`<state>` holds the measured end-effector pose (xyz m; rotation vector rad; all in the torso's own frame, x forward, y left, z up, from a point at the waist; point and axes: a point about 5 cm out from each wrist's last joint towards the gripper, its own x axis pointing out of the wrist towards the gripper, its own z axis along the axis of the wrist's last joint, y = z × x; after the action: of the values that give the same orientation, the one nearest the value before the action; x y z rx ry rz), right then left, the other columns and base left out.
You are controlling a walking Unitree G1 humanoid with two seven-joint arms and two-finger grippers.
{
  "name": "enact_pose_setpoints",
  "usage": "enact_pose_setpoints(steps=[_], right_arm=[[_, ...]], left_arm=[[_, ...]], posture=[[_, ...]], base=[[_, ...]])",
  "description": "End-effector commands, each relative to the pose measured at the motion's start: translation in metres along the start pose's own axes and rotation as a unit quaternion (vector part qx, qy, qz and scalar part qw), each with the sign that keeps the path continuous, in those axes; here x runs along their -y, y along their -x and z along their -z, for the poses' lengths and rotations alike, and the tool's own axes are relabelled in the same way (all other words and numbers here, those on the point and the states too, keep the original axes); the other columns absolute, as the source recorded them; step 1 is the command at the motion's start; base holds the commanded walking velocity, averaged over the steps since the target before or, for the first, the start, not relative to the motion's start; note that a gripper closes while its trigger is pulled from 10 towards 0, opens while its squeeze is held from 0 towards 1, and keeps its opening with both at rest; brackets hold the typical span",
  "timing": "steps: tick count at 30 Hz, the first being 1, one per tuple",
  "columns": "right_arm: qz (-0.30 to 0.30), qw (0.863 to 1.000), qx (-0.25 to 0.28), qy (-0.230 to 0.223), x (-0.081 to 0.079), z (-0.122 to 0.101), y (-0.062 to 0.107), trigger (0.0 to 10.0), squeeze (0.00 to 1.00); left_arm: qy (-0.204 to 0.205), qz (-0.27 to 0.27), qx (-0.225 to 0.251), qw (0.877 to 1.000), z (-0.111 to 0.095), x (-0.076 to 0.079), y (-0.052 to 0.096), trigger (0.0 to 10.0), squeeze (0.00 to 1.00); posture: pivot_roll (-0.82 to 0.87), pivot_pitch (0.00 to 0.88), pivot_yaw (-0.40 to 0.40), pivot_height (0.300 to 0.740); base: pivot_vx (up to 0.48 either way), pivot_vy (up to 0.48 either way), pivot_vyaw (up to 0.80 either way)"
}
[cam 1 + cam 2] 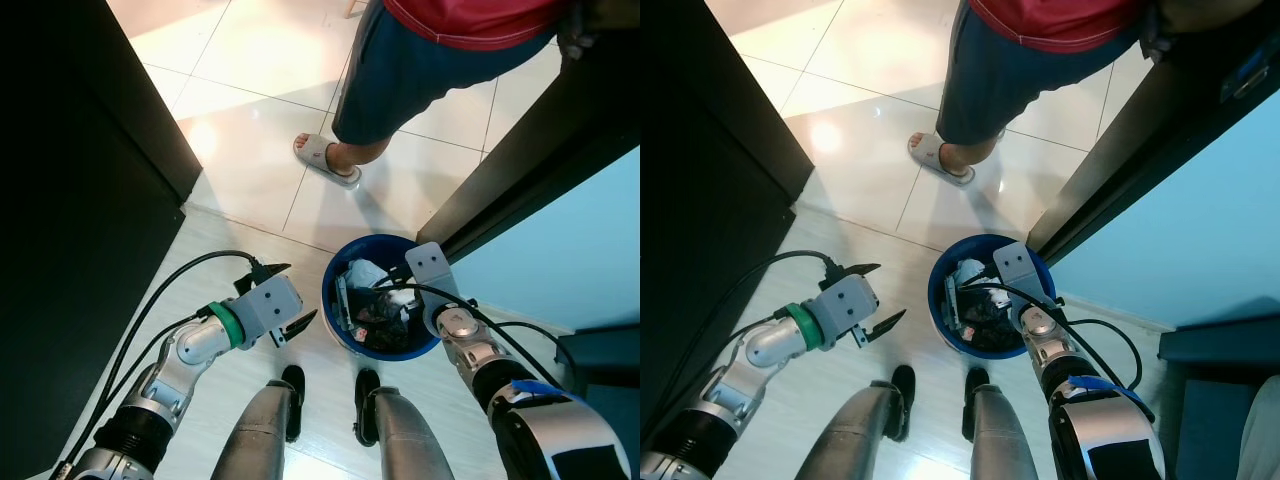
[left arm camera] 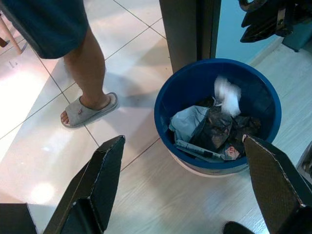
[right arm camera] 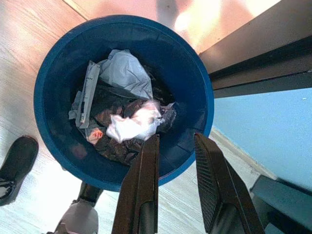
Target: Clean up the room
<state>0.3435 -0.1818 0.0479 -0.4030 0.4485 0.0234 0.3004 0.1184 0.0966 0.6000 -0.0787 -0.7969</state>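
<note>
Crumpled white paper wad (image 3: 132, 123): blurred, just beyond your right gripper (image 3: 176, 146), whose fingers stand parted and empty, inside the round blue plastic bin (image 3: 53, 73) falling above dark litter. Lift straight clear of the rim. Left gripper (image 2: 183, 168): spread wide, beside the bin.

Bright daylight glares off the glossy tiles (image 1: 250, 150). The crumpled white paper (image 2: 228, 95) looks blurred; the dark door (image 1: 60, 200) stays shadowed.

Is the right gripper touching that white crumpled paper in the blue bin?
Cannot tell. In the right wrist view the right gripper sits open over the blue bin, one fingertip overlapping the white crumpled paper, which looks blurred; no gap or contact shows plainly.
</note>
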Motion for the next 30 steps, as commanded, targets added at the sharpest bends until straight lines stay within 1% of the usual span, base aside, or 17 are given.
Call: enact_pose_setpoints(steps=[1,2,3,4,7,8,14,16,18,19,20,22,24,25,26,29,30], right_arm=[[-0.005,0.999,-0.037,-0.009,-0.004,0.022,0.004,10.0,0.0],[-0.005,0.999,-0.037,-0.009,-0.004,0.022,0.004,10.0,0.0],[-0.014,0.999,-0.034,-0.031,-0.006,0.021,0.004,10.0,0.34],[-0.021,0.998,-0.032,-0.042,-0.008,0.021,0.004,10.0,1.0],[-0.026,0.998,-0.032,-0.047,-0.01,0.02,0.004,10.0,1.0],[-0.021,0.999,-0.033,-0.035,-0.009,0.019,0.004,10.0,0.0],[-0.013,0.999,-0.033,-0.022,-0.008,0.019,0.004,10.0,0.0],[-0.013,0.999,-0.034,-0.032,-0.008,0.022,0.005,10.0,0.0],[-0.012,0.998,-0.038,-0.058,-0.009,0.027,0.006,10.0,0.0],[-0.012,0.998,-0.038,-0.058,-0.009,0.027,0.006,10.0,0.0],[-0.011,0.997,-0.04,-0.068,-0.01,0.029,0.007,10.0,0.0],[0.007,0.989,-0.045,-0.137,-0.011,0.041,0.011,10.0,0.0],[0.007,0.989,-0.045,-0.137,-0.011,0.041,0.011,10.0,0.0],[0.019,0.983,-0.048,-0.174,-0.012,0.048,0.014,10.0,0.0],[0.043,0.974,-0.046,-0.219,-0.016,0.066,0.023,10.0,0.0],[0.05,0.971,-0.046,-0.229,-0.018,0.073,0.027,10.0,0.0],[0.06,0.969,-0.049,-0.236,-0.021,0.082,0.032,10.0,0.0]], left_arm=[[0.007,0.025,-0.023,0.999,0.01,0.014,0.005,10.0,0.0],[0.007,0.025,-0.023,0.999,0.01,0.014,0.005,10.0,0.0],[0.007,0.027,-0.024,0.999,0.011,0.014,0.006,10.0,0.0],[0.007,0.028,-0.024,0.999,0.01,0.015,0.006,10.0,0.0],[0.007,0.029,-0.024,0.999,0.01,0.016,0.005,10.0,0.0],[0.007,0.029,-0.024,0.999,0.01,0.016,0.005,10.0,0.0],[0.007,0.027,-0.025,0.999,0.011,0.015,0.004,10.0,0.0],[0.016,0.018,-0.031,0.999,0.013,0.016,0.005,10.0,0.0],[0.057,-0.013,-0.065,0.996,0.024,0.019,0.008,10.0,0.0],[0.057,-0.013,-0.065,0.996,0.024,0.019,0.008,10.0,0.0],[0.076,-0.026,-0.081,0.993,0.03,0.021,0.01,10.0,0.0],[0.167,-0.087,-0.117,0.975,0.045,0.032,0.018,10.0,0.0],[0.167,-0.087,-0.117,0.975,0.045,0.032,0.018,10.0,0.0],[0.203,-0.12,-0.127,0.963,0.05,0.034,0.021,10.0,0.0],[0.228,-0.154,-0.158,0.948,0.06,0.042,0.026,10.0,0.0],[0.23,-0.159,-0.17,0.945,0.064,0.046,0.027,10.0,0.0],[0.233,-0.159,-0.188,0.941,0.069,0.051,0.029,10.0,0.0]], posture=[[0.16,0.398,0.111,0.74],[0.16,0.398,0.111,0.74],[0.16,0.399,0.111,0.74],[0.16,0.397,0.111,0.74],[0.16,0.397,0.11,0.74],[0.16,0.396,0.109,0.74],[0.15,0.381,0.108,0.74],[0.14,0.37,0.105,0.74],[0.13,0.356,0.103,0.74],[0.13,0.356,0.103,0.74],[0.13,0.356,0.103,0.74],[0.09,0.331,0.085,0.74],[0.09,0.331,0.085,0.74],[0.08,0.313,0.082,0.74],[0.07,0.3,0.095,0.74],[0.06,0.295,0.096,0.74],[0.05,0.27,0.098,0.74]], base=[[0.0,0.0,0.0],[0.0,0.0,0.0],[0.0,0.0,0.0],[0.0,0.0,0.0],[0.0,0.0,0.0],[0.0,0.0,0.0],[0.0,0.0,0.0],[0.0,0.0,0.0],[0.0,0.0,0.0],[0.0,0.0,0.0],[0.0,0.0,0.0],[0.0,0.0,0.0],[0.0,0.0,0.0],[0.0,0.0,0.0],[0.0,0.0,0.0],[0.0,0.0,0.0],[0.0,0.0,0.0]])
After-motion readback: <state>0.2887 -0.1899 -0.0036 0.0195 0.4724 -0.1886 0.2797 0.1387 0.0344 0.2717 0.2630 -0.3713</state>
